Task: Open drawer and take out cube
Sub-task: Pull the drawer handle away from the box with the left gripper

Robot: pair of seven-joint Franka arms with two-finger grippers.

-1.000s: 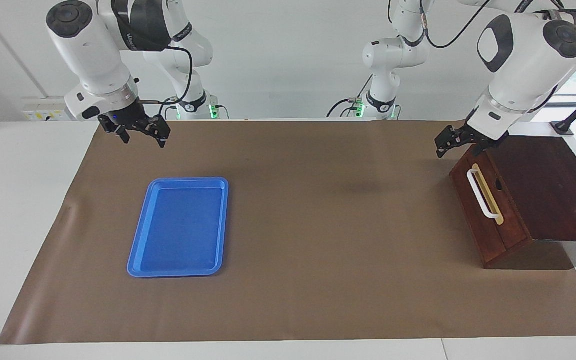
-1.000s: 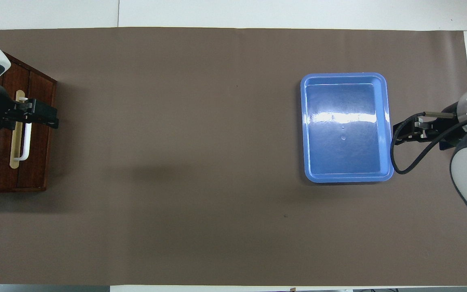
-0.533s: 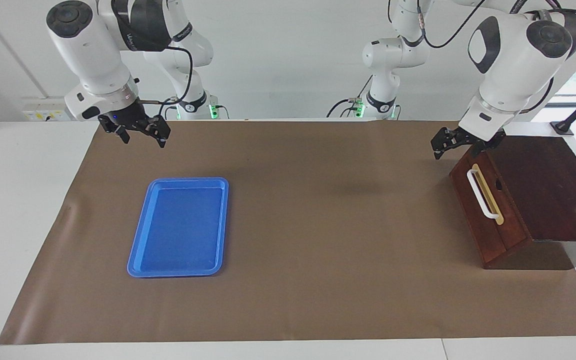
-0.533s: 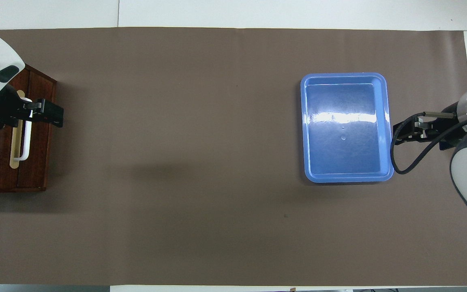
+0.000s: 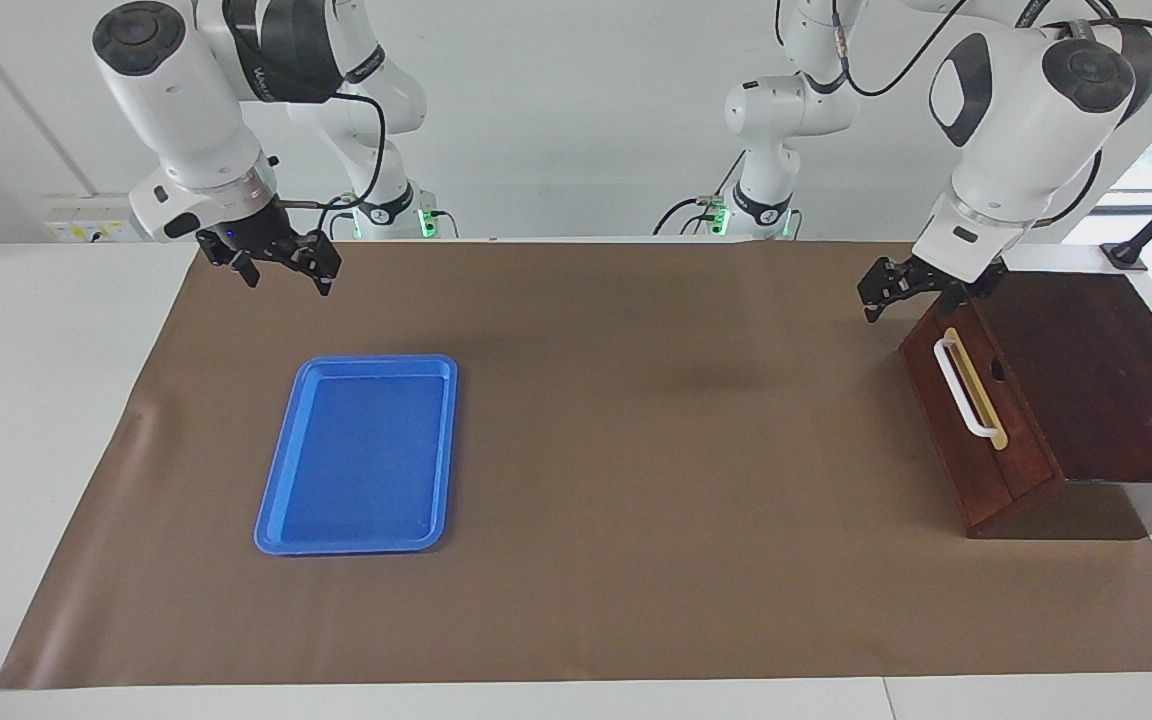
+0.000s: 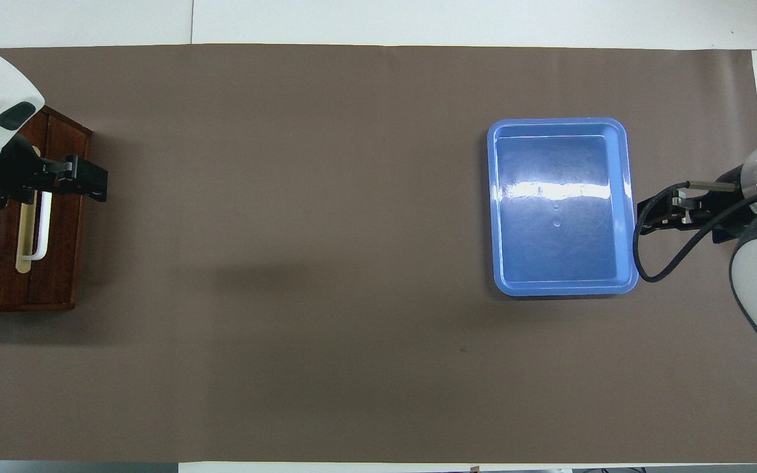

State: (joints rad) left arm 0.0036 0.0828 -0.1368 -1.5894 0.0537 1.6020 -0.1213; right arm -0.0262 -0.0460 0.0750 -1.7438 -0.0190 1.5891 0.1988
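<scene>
The drawer [image 5: 976, 420] is shut in the dark wooden cabinet [image 5: 1096, 370] at the left arm's end of the table; its white bar handle [image 5: 966, 390] faces the table's middle. It also shows in the overhead view [image 6: 56, 263]. The cube is hidden. My left gripper [image 5: 916, 290] is open and empty, up in the air over the drawer front's upper edge above the handle [image 6: 40, 230], not touching it; it also shows in the overhead view [image 6: 43, 184]. My right gripper [image 5: 284, 268] is open and empty and waits in the air beside the blue tray [image 5: 361, 455].
The blue tray [image 6: 561, 289] is empty and lies toward the right arm's end on the brown mat [image 5: 636, 450]. A black cable [image 6: 654, 263] hangs from the right wrist [image 6: 671, 213] beside the tray.
The left gripper has shifted slightly from the cabinet toward the table's middle. The drawer has stayed shut. The right arm has not moved.
</scene>
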